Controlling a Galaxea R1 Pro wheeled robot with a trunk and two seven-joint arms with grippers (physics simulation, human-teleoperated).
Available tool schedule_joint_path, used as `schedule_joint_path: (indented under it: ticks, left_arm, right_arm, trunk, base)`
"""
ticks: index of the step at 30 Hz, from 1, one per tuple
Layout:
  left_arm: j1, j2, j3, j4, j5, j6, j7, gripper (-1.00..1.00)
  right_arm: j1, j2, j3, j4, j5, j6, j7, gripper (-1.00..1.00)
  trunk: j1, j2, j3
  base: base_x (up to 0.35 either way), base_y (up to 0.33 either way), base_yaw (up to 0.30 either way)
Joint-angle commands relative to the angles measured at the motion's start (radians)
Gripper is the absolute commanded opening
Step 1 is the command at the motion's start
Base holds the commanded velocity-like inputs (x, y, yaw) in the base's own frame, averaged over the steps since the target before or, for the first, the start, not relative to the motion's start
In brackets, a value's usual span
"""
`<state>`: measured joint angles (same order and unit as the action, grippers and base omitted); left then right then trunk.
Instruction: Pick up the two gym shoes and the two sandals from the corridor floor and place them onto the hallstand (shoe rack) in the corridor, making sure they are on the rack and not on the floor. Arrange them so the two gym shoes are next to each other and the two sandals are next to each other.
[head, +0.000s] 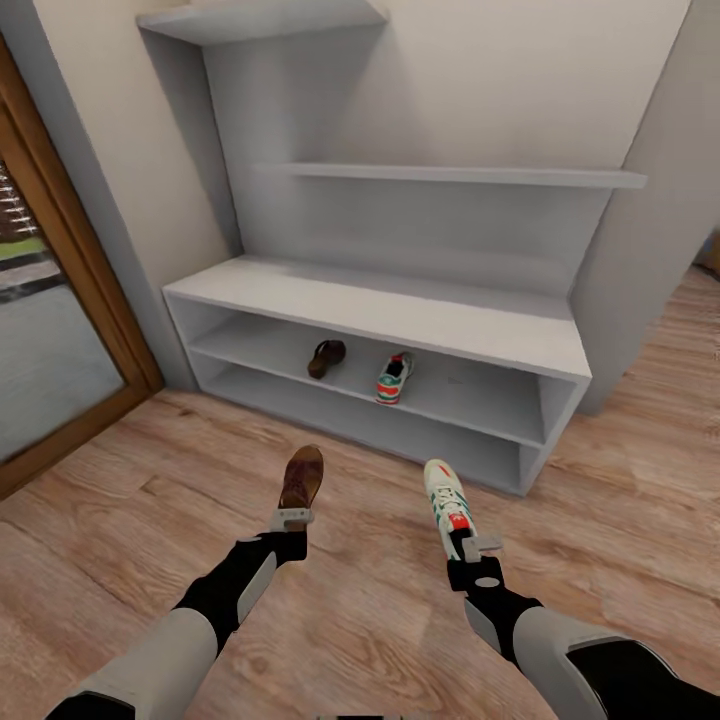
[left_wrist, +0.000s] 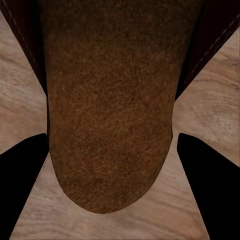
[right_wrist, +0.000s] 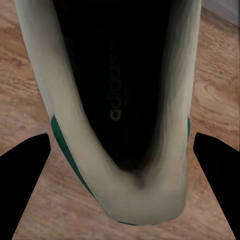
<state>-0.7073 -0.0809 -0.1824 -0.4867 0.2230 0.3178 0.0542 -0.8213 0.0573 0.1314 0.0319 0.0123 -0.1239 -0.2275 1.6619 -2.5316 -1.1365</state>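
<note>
The pale grey hallstand (head: 400, 315) stands against the wall ahead. On its upper open shelf, a dark brown sandal (head: 326, 358) lies a little apart from a gym shoe (head: 395, 378) to its right. My left gripper (head: 291, 519) is shut on the heel of the second sandal (head: 303, 477), whose brown footbed (left_wrist: 110, 115) sits between the dark fingers (left_wrist: 22, 185). My right gripper (head: 470, 545) is shut on the heel of the second gym shoe (head: 446, 500); its white collar and green stripe (right_wrist: 120, 100) are close up. Both shoes point toward the hallstand over the corridor floor (head: 150, 480).
A wood-framed glass door (head: 60, 300) lines the left side. A grey wall panel (head: 650, 250) juts out just right of the hallstand. A floating shelf (head: 450, 175) and a higher shelf (head: 260, 20) hang above the bench top.
</note>
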Motion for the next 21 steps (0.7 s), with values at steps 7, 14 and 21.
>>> schedule_joint_path:
  ticks: [7, 14, 21]
  left_arm:
    - [0.0, 0.001, -0.006, -0.002, 0.01, 0.004, 0.006, -1.0]
    - [0.0, 0.001, -0.006, -0.003, 0.01, 0.004, 0.006, -1.0]
    - [0.0, 0.001, -0.006, -0.003, 0.01, 0.004, 0.006, -1.0]
  right_arm:
    - [-0.001, 0.001, 0.007, 0.003, 0.002, -0.003, -0.006, -1.0]
    - [-0.002, 0.001, 0.007, 0.003, 0.002, -0.003, -0.006, -1.0]
    - [-0.001, 0.001, 0.007, 0.003, 0.002, -0.003, -0.006, -1.0]
  trunk:
    - [0.0, 0.0, -0.001]
    - [0.0, 0.0, -0.001]
    - [0.0, 0.0, -0.001]
  base:
    - [0.001, 0.332, -0.3]
    - [0.0, 0.334, -0.3]
    - [0.0, 0.334, -0.3]
